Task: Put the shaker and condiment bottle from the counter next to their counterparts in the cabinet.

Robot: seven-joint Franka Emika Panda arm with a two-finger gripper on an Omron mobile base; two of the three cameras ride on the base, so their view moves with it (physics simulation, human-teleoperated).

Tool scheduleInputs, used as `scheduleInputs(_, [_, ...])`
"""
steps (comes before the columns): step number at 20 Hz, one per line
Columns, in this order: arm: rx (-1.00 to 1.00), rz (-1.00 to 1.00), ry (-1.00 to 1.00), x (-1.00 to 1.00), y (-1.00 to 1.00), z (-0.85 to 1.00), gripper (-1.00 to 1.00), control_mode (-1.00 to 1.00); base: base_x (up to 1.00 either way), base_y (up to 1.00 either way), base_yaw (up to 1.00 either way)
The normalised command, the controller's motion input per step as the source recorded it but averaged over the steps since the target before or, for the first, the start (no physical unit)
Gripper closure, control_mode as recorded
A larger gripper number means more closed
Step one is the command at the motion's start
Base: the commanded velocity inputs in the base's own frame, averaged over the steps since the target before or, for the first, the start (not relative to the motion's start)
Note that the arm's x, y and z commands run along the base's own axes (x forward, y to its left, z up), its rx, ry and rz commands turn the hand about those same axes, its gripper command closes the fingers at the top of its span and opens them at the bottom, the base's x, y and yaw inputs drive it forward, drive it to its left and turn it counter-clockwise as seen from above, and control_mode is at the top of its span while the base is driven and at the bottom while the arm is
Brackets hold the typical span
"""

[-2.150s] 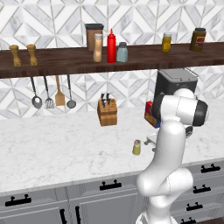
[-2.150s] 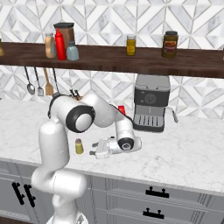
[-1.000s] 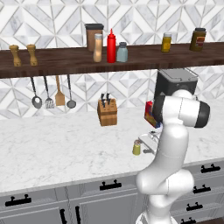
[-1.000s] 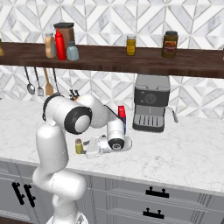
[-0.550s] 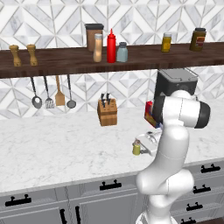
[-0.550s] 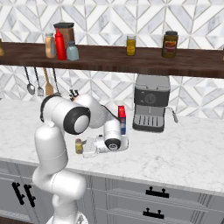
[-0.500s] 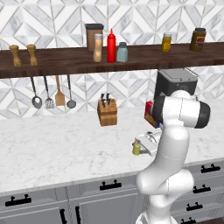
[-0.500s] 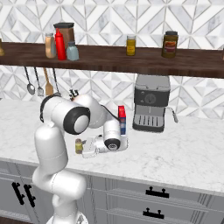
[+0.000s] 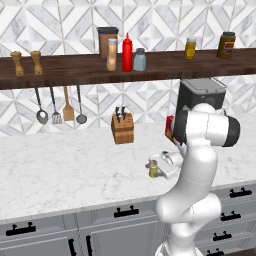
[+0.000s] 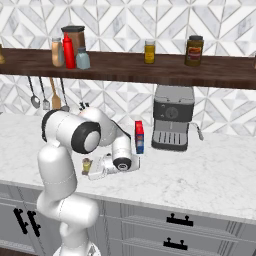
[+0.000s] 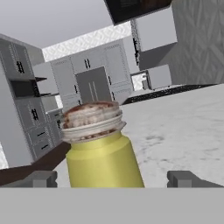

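The shaker (image 9: 153, 169), a small olive-yellow jar with a silver cap, stands on the white marble counter (image 9: 65, 170). My gripper (image 9: 159, 167) lies low and level beside it, open, one dark fingertip (image 11: 41, 178) on each side of the shaker (image 11: 100, 153), with a gap showing on the right. From the right the shaker (image 10: 87, 165) sits just past my gripper (image 10: 93, 169). On the dark wooden shelf (image 9: 60, 70) the tan-orange condiment bottle (image 9: 112, 55) stands next to the red squeeze bottle (image 9: 127, 52) and the pale blue-grey shaker (image 9: 139, 60).
A knife block (image 9: 123, 128) stands behind the shaker, a red box (image 9: 170, 127) and a coffee machine (image 9: 200, 95) to the right. Utensils (image 9: 60, 102) hang under the shelf. A brown canister (image 9: 106, 40), an amber bottle (image 9: 190, 48) and a dark jar (image 9: 226, 45) share the shelf.
My gripper has slid low along the counter to the left, up to the shaker, and its fingers now stand on both sides of it. The shaker has shifted slightly to the left.
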Motion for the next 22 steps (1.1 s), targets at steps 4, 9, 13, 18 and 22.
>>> scheduleInputs(4, [0.01, 0.04, 0.00, 0.05, 0.00, 0.01, -1.00, -1.00, 0.00, 0.00, 0.00])
scheduleInputs(9, [0.00, 0.04, 0.00, 0.00, 0.04, 0.00, 1.00, -1.00, 0.00, 0.00, 0.00])
scheduleInputs(13, [0.00, 0.11, 0.00, 0.00, 0.11, 0.04, 1.00, -1.00, 0.00, 0.00, 0.00])
scheduleInputs(18, [0.07, 0.04, -0.01, -0.18, 0.00, 0.61, 1.00, -1.00, 0.00, 0.00, 0.00])
scheduleInputs(22, [0.06, 0.02, -0.11, -0.13, 0.00, 0.98, 1.00, -1.00, 0.00, 0.00, 0.00])
